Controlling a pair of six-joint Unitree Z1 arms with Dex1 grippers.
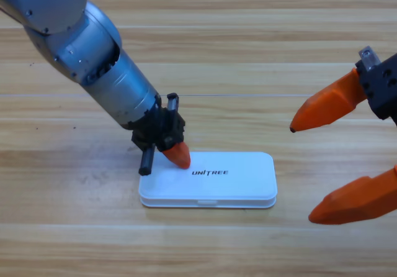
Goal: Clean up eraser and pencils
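A robot test bench, likely a lab: two grey machine arms reach over a bare wood-plank counter (248, 240), and just beside the left gripper (177, 154) lies a closed white case (229, 181) printed with a maker's name.

so the case (208, 181) sits closed on the table (248, 53), a bit below the middle; left gripper (177, 156) is down on the case's upper left corner; right gripper (332, 168) hangs at the right edge, apart from the case
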